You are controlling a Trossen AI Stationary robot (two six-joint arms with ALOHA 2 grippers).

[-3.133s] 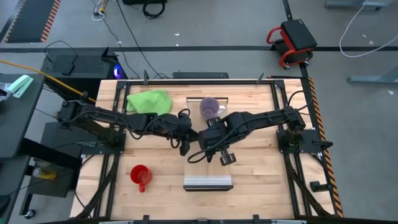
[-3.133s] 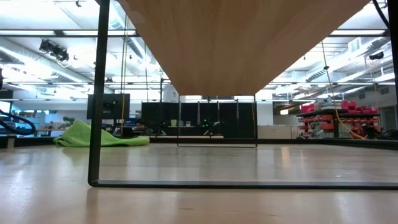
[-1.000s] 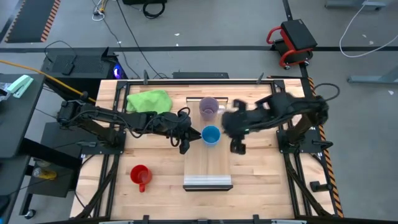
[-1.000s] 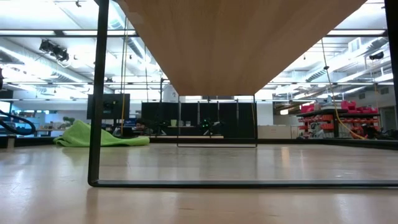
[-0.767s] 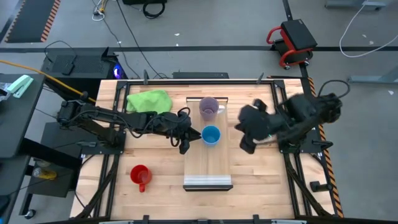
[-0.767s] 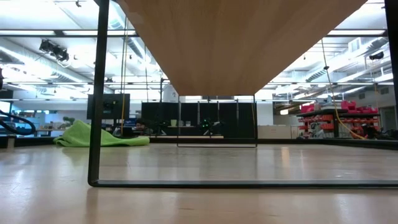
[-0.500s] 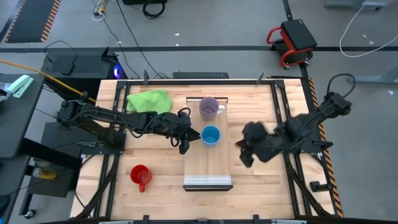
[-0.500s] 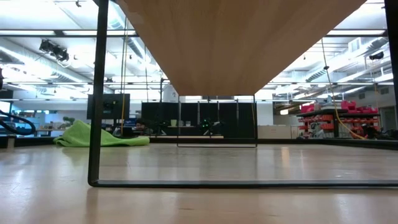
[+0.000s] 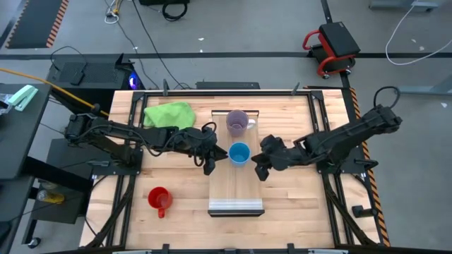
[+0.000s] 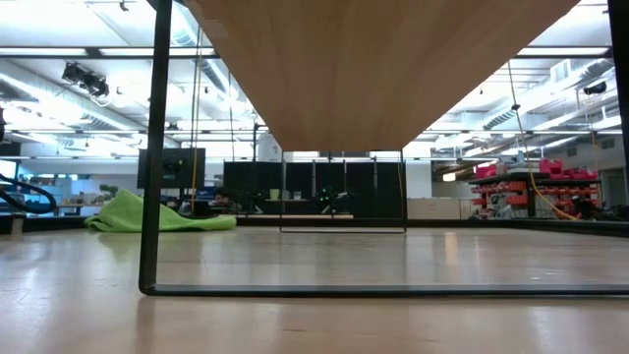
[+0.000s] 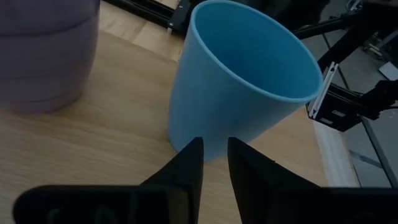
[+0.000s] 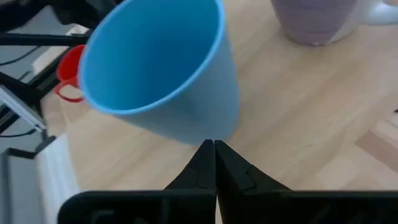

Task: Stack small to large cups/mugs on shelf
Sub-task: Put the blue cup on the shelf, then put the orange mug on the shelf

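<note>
The blue cup (image 9: 239, 153) stands upright on the middle of the light-wood shelf (image 9: 236, 187). The purple mug (image 9: 238, 122) stands upright at the shelf's far end. The red mug (image 9: 159, 199) stands on the tabletop at the near left. My left gripper (image 9: 210, 162) is just left of the blue cup (image 11: 242, 81), its fingers a narrow gap apart and empty. My right gripper (image 9: 260, 168) is just right of the cup (image 12: 161, 81), shut and empty, pointing at the cup's base.
A green cloth (image 9: 168, 114) lies at the far left of the table. The shelf's grey metal strip (image 9: 236, 207) is at its near end. The low view shows the shelf's underside (image 10: 383, 69) and its black frame (image 10: 152, 147), but no gripper.
My right arm has swung away toward the table's right side, then come back toward the blue cup. The blue cup has stayed upright on the shelf.
</note>
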